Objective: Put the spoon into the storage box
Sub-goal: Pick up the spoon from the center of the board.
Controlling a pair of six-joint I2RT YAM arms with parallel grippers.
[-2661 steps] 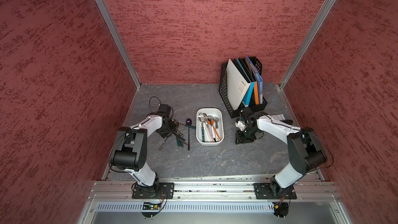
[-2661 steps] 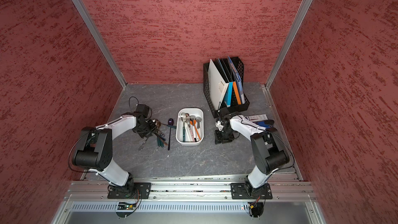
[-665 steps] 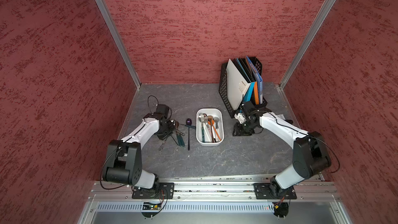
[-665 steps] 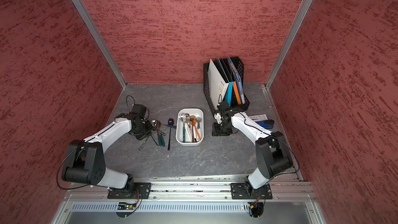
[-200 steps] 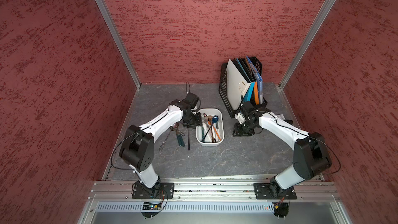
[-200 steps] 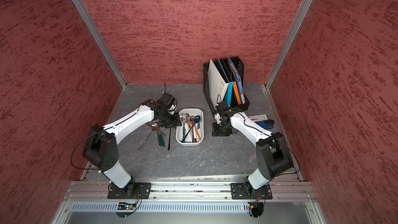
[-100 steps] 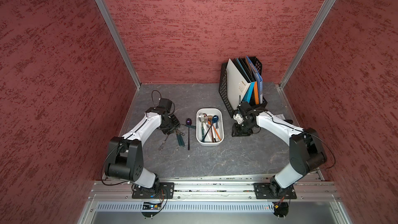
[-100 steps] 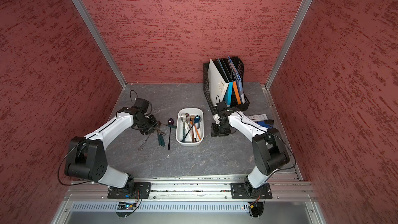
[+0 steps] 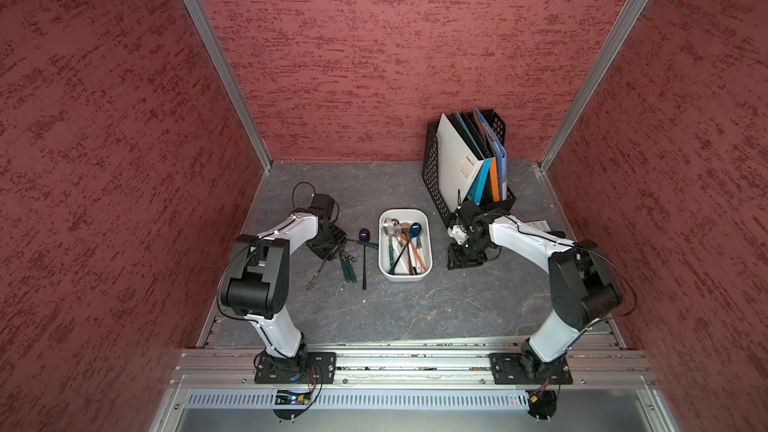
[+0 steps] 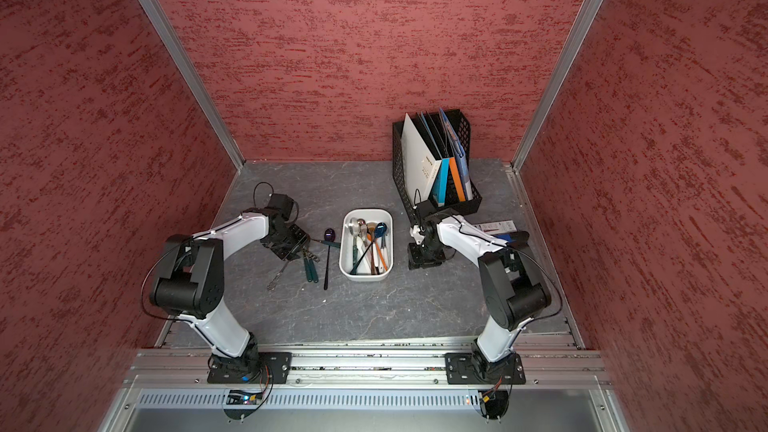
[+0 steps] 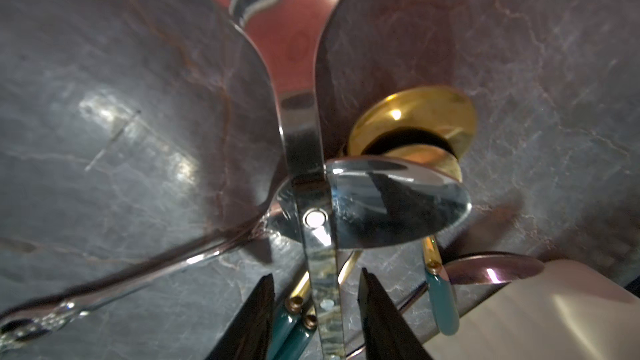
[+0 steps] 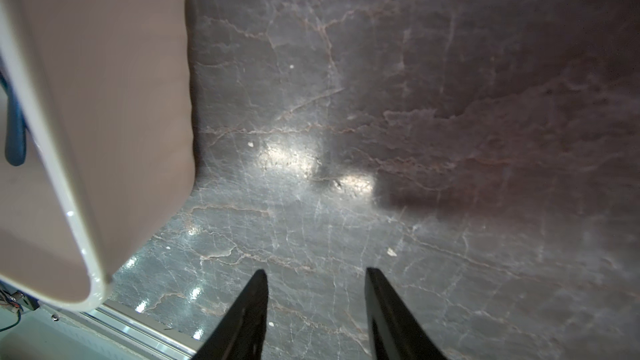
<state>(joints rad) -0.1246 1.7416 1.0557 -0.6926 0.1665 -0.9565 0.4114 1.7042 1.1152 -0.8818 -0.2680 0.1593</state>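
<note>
A shiny steel spoon (image 11: 300, 140) lies on loose cutlery on the table, outside the white rounded plastic storage box (image 9: 405, 278), on the left arm's side. The left pincer (image 11: 315, 273) straddles its handle, fingers parted. The right pincer (image 12: 317, 271) gapes over the dark marbled table (image 9: 395, 313). Red textured walls (image 9: 374, 56) enclose three sides, and open table runs in front of the box.

Mottled dark-and-light red walls (image 9: 374, 56) surround a grey tabletop (image 9: 415, 309) veined like marble. The storage box (image 9: 405, 278) is plain white, with a blue spoon (image 9: 414, 229) inside. Nearby are a purple spoon (image 9: 364, 235) and teal handles (image 9: 348, 270). The black perforated rack (image 9: 432, 160) shows white, blue and orange folders (image 9: 453, 160).
</note>
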